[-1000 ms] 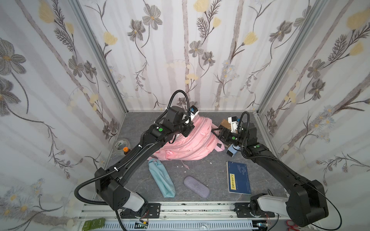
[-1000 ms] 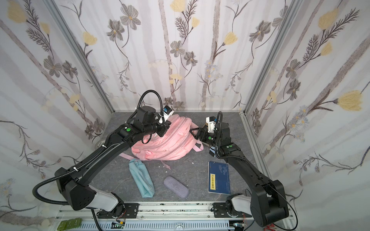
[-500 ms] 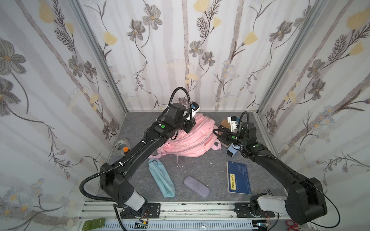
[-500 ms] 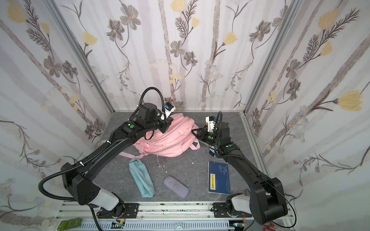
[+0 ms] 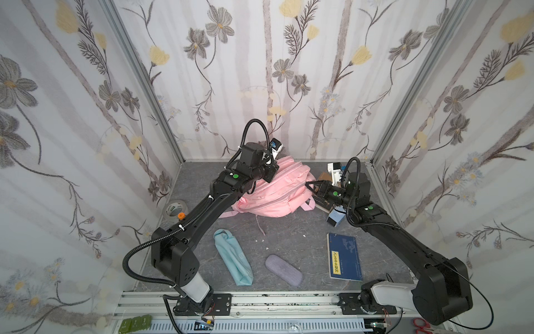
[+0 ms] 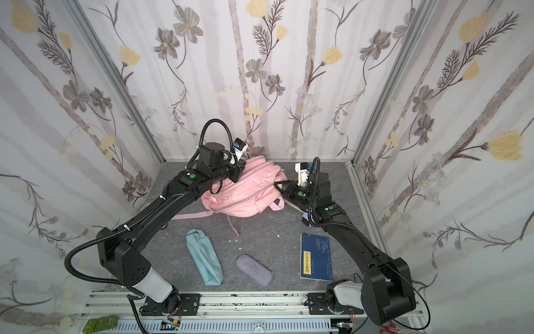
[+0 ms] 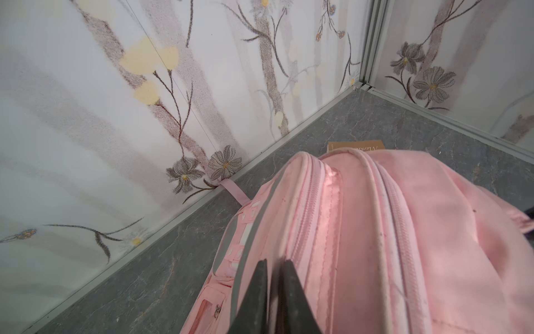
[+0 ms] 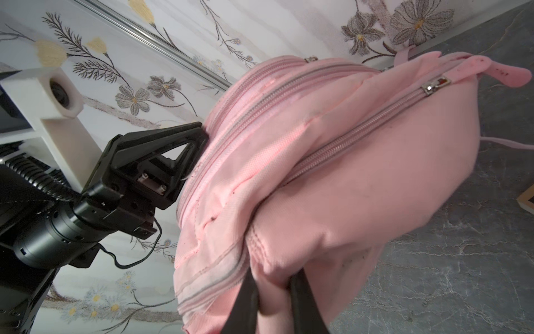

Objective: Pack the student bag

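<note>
- Currently the pink bag (image 5: pixel 274 191) lies slumped at the back of the grey floor (image 5: pixel 289 237), between the two arms and near the rear wall.
- The left gripper (image 7: pixel 274 261) sits at the bag's top edge, against the grey piping. Its jaws stand a narrow slit apart, and I cannot tell whether any cloth is caught between them.
- The right gripper (image 8: pixel 274 274) is pressed together on a bunched fold of the bag's cloth, on the side nearest that arm.
- In the right wrist view, the zips look closed along the stretch that shows, and one metal pull (image 8: pixel 433 85) lies near the far end.
- A teal pouch (image 5: pixel 232 258), a purple case (image 5: pixel 283 269) and a blue book (image 5: pixel 344 256) lie separately at the front, well apart from the bag.
- A tape roll (image 5: pixel 174 208) rests by the left wall.
</note>
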